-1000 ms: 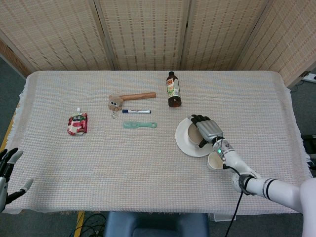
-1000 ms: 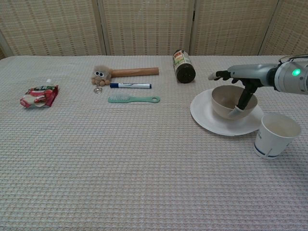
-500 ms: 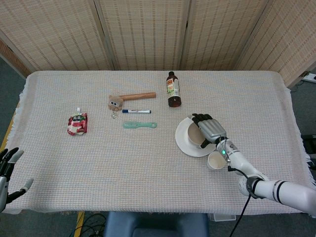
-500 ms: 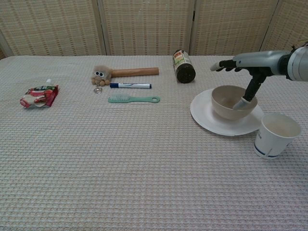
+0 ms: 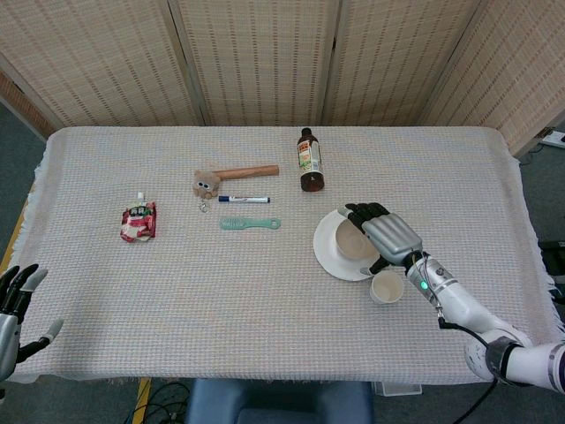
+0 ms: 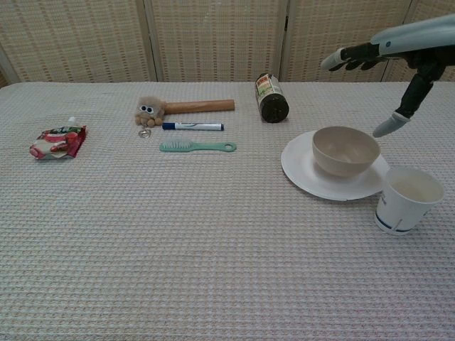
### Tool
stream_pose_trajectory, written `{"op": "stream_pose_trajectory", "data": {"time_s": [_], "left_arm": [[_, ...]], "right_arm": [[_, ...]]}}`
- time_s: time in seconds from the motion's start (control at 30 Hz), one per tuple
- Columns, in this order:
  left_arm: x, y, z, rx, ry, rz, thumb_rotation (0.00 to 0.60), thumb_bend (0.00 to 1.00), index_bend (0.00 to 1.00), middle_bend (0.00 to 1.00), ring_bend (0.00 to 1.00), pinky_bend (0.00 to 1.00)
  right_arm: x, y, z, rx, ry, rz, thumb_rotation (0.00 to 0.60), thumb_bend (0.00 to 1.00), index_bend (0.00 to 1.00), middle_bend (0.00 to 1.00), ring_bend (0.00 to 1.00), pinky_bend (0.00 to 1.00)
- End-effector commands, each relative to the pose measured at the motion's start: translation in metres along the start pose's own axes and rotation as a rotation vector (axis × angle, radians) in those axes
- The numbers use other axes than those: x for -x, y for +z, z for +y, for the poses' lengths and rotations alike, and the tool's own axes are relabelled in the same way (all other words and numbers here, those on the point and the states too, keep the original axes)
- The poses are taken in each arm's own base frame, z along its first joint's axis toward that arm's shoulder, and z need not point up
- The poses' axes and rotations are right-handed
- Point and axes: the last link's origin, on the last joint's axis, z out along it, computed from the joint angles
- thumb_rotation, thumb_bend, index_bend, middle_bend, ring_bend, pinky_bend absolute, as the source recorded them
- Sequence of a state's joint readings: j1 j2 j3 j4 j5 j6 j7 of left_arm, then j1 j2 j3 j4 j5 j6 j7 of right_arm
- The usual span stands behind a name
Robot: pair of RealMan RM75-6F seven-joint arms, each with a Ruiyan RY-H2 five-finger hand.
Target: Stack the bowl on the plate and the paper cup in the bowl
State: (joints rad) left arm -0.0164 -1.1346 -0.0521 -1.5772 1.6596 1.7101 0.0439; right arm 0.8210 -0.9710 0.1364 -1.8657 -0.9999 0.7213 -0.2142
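The bowl [image 6: 346,150] sits upright inside the plate [image 6: 306,172], mouth up, so the first stacking step is judged complete; the pair lies toward the right half of the counter [image 6: 213,249], nearer its front edge than its back. The paper cup [image 6: 406,199] stands upright on the counter just beside the plate's front-right rim, mouth up, its long axis vertical; whether it touches the plate cannot be told. The step in hand is judged to be the cup transfer, not yet begun. The right robot hand [image 5: 388,235] hangs above the bowl and cup, holding nothing, fingers spread and extended toward the back edge, thumb pointing downward in the chest view. The left robot hand [image 5: 18,305] rests off the front-left corner of the counter, fingers apart and empty. The next move calls for the right robot hand to come down beside the cup, close around its wall without crushing the thin paper, lift it clear of the bowl's rim, and set it upright in the bowl's hollow. Bystanding items near the back edge, namely a bottle [image 6: 271,99], a hammer [image 6: 186,107], a marker [image 6: 193,126], a comb [image 6: 197,146], plus a pouch [image 6: 58,141] toward the left edge, lie well apart from the work.
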Motion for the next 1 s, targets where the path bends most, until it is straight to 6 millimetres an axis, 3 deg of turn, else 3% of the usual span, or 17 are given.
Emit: {"op": "stream_pose_trajectory", "data": {"time_s": [0.03, 0.17, 0.37, 0.73, 1.0], "left_arm": [[0.0, 0.0, 0.0, -0.001, 0.0, 0.0, 0.6, 0.26, 0.15, 0.16, 0.11, 0.45], [0.001, 0.001, 0.0, 0.001, 0.003, -0.004, 0.6, 0.26, 0.15, 0.16, 0.11, 0.45], [0.003, 0.001, 0.003, 0.009, 0.004, -0.011, 0.6, 0.26, 0.15, 0.16, 0.11, 0.45], [0.003, 0.0, 0.003, 0.015, -0.003, -0.014, 0.6, 0.26, 0.15, 0.16, 0.11, 0.45], [0.001, 0.0, 0.002, 0.011, -0.008, -0.009, 0.6, 0.26, 0.15, 0.16, 0.11, 0.45]], "right_arm": [[0.003, -0.029, -0.001, 0.004, -0.087, -0.037, 0.6, 0.05, 0.0, 0.0, 0.0, 0.0], [0.011, -0.049, 0.0, 0.005, -0.118, -0.087, 0.6, 0.05, 0.0, 0.0, 0.0, 0.0], [0.026, -0.06, 0.009, 0.02, -0.182, -0.114, 0.6, 0.05, 0.0, 0.0, 0.0, 0.0], [0.054, -0.047, 0.025, 0.063, -0.189, -0.171, 0.6, 0.05, 0.0, 0.0, 0.0, 0.0], [0.066, -0.036, 0.028, 0.063, -0.174, -0.192, 0.6, 0.06, 0.11, 0.0, 0.0, 0.0]]}}
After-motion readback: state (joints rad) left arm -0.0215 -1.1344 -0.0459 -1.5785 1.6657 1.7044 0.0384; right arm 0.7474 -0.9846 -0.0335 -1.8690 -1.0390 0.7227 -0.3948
